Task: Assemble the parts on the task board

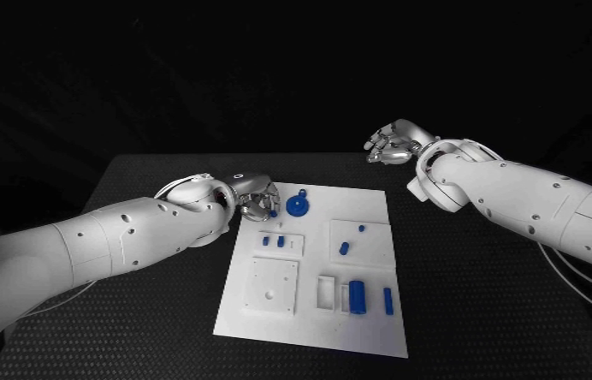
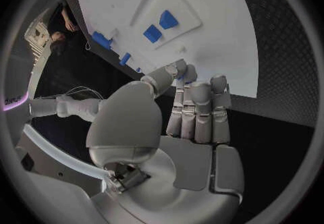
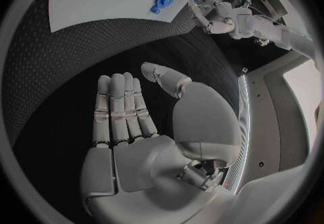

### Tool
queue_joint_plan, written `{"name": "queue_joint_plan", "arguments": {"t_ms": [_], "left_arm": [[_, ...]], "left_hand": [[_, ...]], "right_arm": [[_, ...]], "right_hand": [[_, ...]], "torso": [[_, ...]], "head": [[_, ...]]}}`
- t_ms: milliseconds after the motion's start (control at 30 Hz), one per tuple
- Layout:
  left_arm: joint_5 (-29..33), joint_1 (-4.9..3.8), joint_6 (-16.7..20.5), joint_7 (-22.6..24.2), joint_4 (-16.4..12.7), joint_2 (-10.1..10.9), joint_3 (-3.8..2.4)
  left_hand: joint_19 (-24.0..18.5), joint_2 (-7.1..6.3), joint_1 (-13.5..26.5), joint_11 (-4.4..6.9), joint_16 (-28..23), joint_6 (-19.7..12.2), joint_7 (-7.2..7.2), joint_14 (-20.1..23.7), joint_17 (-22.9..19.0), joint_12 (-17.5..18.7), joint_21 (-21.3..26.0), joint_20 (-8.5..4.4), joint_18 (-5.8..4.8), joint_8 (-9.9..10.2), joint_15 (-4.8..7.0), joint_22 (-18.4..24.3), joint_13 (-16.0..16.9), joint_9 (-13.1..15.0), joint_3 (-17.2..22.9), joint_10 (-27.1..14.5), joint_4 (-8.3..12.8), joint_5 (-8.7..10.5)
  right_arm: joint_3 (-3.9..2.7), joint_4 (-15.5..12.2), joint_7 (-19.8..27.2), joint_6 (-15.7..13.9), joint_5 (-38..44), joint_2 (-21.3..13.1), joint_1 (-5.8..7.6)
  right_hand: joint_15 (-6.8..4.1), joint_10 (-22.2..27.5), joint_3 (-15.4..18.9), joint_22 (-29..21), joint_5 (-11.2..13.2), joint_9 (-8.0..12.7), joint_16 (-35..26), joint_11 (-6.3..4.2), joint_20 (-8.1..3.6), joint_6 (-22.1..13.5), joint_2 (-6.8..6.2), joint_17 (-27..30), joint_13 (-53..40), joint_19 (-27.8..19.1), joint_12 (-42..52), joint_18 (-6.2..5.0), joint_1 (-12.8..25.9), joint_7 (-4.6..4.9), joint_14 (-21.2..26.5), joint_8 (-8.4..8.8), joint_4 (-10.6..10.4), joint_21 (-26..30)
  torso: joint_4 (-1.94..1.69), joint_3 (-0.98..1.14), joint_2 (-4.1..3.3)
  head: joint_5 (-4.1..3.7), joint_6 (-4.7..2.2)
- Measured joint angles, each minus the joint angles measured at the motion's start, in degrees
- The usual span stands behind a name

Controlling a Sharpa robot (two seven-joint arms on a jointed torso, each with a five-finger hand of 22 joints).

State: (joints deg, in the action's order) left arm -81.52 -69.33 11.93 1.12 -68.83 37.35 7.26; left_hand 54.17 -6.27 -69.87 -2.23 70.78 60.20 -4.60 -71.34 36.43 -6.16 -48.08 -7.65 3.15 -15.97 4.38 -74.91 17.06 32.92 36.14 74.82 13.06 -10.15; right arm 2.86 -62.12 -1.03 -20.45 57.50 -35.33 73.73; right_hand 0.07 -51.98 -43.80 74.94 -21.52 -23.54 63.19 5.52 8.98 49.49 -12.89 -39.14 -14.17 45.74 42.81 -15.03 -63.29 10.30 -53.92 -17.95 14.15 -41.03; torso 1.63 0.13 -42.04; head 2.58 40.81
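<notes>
Several small blue plastic parts lie on the flat white task board at mid-table — a round blue knob-like piece near its far edge, short pegs and blocks nearer. They look light, rigid and smooth, likely to slip, so a fingertip pinch across the flat sides seems best. The left hand hovers at the board's far left corner, fingers curled and partly closed, most likely on a small blue part; the right hand hangs beyond the board, empty, fingers extended.
</notes>
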Motion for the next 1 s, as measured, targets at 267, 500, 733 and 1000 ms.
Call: {"name": "queue_joint_plan", "arguments": {"t_ms": [267, 500, 733, 1000], "left_arm": [[-0.23, -0.03, -1.47, -0.13, 1.26, -1.20, 0.06], [-0.85, -0.04, -2.78, -0.35, 1.82, -1.30, 0.16], [-1.24, -0.04, -3.52, -0.52, 1.88, -1.55, 0.29], [-1.42, 0.11, -3.85, -0.53, 1.89, -2.18, 0.77]], "left_hand": [[0.00, 0.15, 0.31, 0.00, 0.00, 0.00, -0.01, 0.00, -0.06, 0.00, 0.00, 0.01, -0.03, 0.05, -0.01, 0.00, 0.00, -0.01, 0.00, 0.00, 0.00, 0.00], [0.00, 0.17, 0.33, 0.00, 0.00, 0.01, -0.02, 0.00, -0.12, 0.00, 0.00, 0.01, -0.06, 0.22, -0.01, 0.01, 0.00, -0.13, 0.00, 0.00, 0.00, 0.00], [-0.01, 0.16, 0.34, 0.00, 0.00, 0.05, -0.07, 0.00, -0.11, 0.00, 0.00, 0.01, -0.10, 0.27, -0.02, 0.01, 0.00, -0.12, -0.07, 0.00, 0.07, 0.00], [-0.01, 0.08, 0.40, 0.01, 0.00, 0.09, -0.11, 0.00, -0.17, 0.20, 0.00, 0.01, -0.19, 0.16, -0.02, -0.03, 0.00, -0.11, -0.07, 0.01, 0.08, 0.00]], "right_arm": [[0.01, -0.04, 0.00, 0.00, 0.00, 0.21, 0.00], [0.01, -0.07, 0.02, 0.00, 0.00, 0.23, 0.00], [0.01, -0.09, 0.02, 0.00, 0.00, 0.23, 0.00], [0.01, -0.15, 0.03, 0.00, 0.00, 0.22, 0.00]], "right_hand": [[-0.10, 0.00, 0.00, 0.00, 0.00, 0.00, 0.00, 0.00, 0.00, -0.03, 0.00, 0.05, 0.00, 0.00, 0.00, 0.00, 0.00, 0.02, 0.20, 0.00, 0.00, 0.00], [-0.10, 0.00, 0.00, 0.00, 0.00, 0.05, 0.22, 0.00, 0.00, -0.15, 0.00, 0.05, 0.00, 0.00, 0.00, 0.00, 0.00, 0.15, 0.20, 0.00, 0.00, 0.00], [-0.09, 0.00, 0.00, 0.00, 0.00, 0.05, 0.22, 0.00, 0.00, -0.15, 0.00, 0.10, 0.05, 0.00, 0.00, 0.00, 0.00, 0.15, 0.20, 0.00, 0.00, 0.00], [-0.08, 0.00, 0.00, 0.00, 0.00, 0.05, 0.22, 0.00, 0.00, -0.13, 0.00, 0.10, 0.05, 0.00, 0.00, 0.00, 0.00, 0.12, 0.20, 0.00, 0.00, 0.00]], "torso": [[-0.04, 0.03, -0.02], [0.07, 0.09, -0.02], [0.10, 0.16, -0.02], [0.14, 0.14, -0.06]], "head": [[0.25, 0.12], [0.61, 0.12], [0.55, 0.21], [0.49, 0.33]]}}
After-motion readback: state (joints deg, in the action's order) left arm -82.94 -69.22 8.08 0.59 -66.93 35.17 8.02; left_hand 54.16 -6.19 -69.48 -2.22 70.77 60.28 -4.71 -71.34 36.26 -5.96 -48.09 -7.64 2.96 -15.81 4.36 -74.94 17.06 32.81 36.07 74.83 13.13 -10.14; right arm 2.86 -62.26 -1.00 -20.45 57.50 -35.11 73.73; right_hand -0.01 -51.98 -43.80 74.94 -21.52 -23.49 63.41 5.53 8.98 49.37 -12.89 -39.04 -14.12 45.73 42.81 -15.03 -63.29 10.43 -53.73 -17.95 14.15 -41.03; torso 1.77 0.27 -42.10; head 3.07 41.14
